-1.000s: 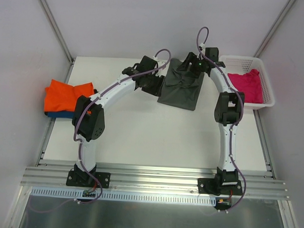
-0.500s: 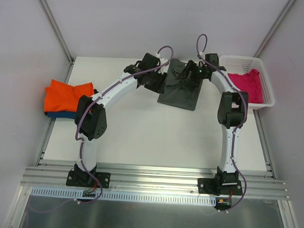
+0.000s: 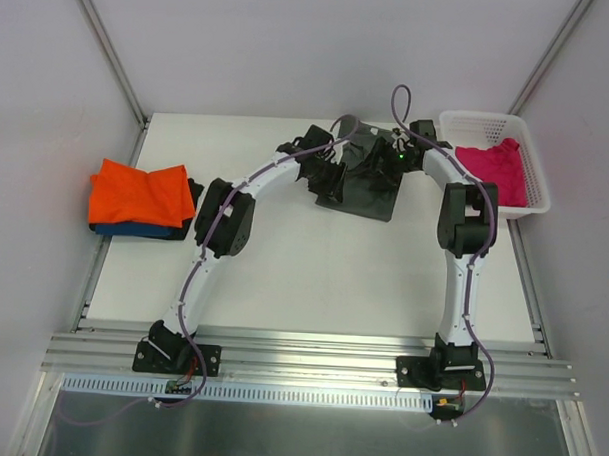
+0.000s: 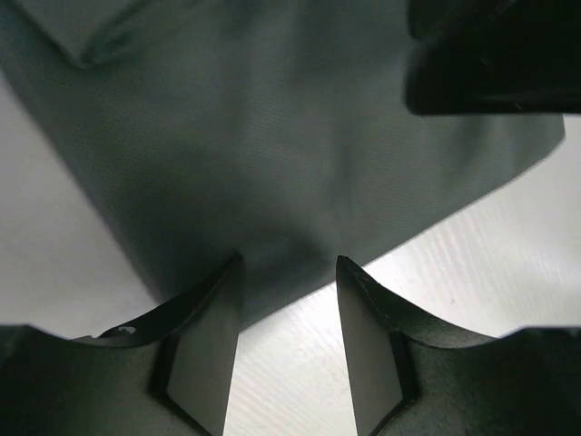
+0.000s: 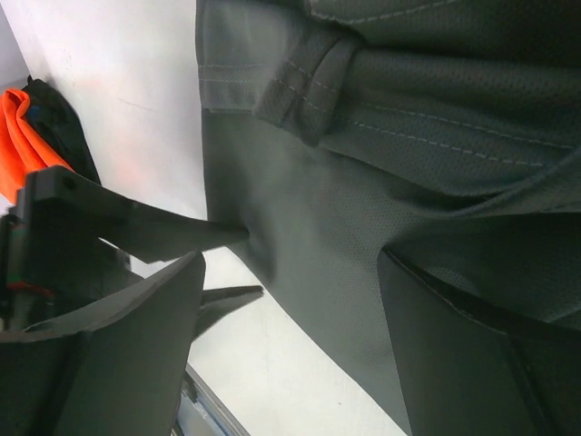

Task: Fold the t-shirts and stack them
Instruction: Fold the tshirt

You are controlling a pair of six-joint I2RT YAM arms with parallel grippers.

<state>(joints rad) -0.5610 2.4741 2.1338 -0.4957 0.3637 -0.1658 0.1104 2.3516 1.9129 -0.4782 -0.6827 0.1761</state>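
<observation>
The dark grey t-shirt (image 3: pixel 371 185) lies partly folded at the far middle of the table. My left gripper (image 3: pixel 331 176) is at its left edge. In the left wrist view it (image 4: pixel 289 265) is open, and the shirt's edge (image 4: pixel 272 163) reaches just between the fingertips. My right gripper (image 3: pixel 389 156) is over the shirt's far part. In the right wrist view it (image 5: pixel 290 263) is wide open above the grey cloth (image 5: pixel 363 200), holding nothing. The bright orange t-shirt (image 3: pixel 139 191) lies folded on the blue t-shirt (image 3: pixel 119 229) at the left. The magenta pink t-shirt (image 3: pixel 492 170) lies crumpled in the basket.
The white mesh basket (image 3: pixel 538 191) stands at the far right of the table. The two grippers are close together: the left fingers (image 5: pixel 172 238) show in the right wrist view, and the right gripper's body (image 4: pixel 490 54) shows in the left wrist view. Metal frame posts stand at the far corners.
My left arm has swung right and its gripper has reached the grey shirt's left edge. The right gripper has shifted toward the near side over the shirt. The shirt looks much the same as before.
</observation>
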